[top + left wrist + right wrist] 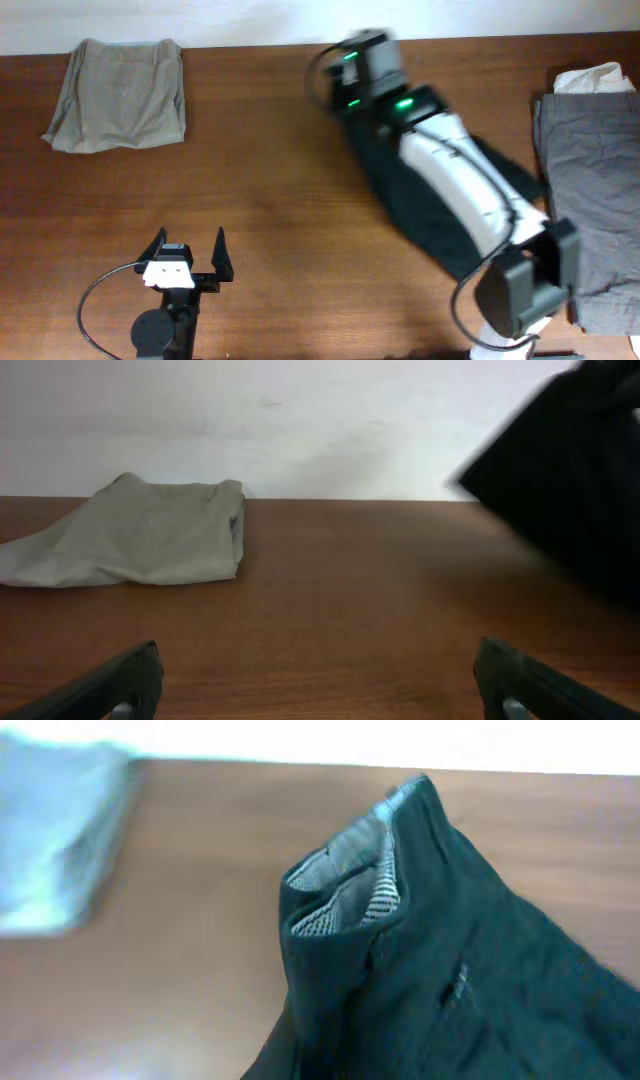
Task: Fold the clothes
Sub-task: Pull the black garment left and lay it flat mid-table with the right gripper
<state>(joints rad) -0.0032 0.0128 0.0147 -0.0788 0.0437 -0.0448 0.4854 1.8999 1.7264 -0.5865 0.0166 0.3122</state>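
Observation:
The clothes are a black shorts-like garment (405, 195) with pale striped lining. It stretches from the table's right-middle up toward the back, under my right arm. My right gripper (347, 72) is near the back edge, blurred by motion, and holds one end of the garment off the table. In the right wrist view the garment (450, 980) fills the lower frame and hides the fingers; its lining shows at the top. The raised black cloth (570, 480) also shows in the left wrist view. My left gripper (190, 252) is open and empty near the front left (320, 695).
A folded beige garment (120, 95) lies at the back left and shows in the left wrist view (140, 540). A grey garment (590, 200) lies along the right edge, with a pale cloth (592, 78) behind it. Bare wood table (270, 180).

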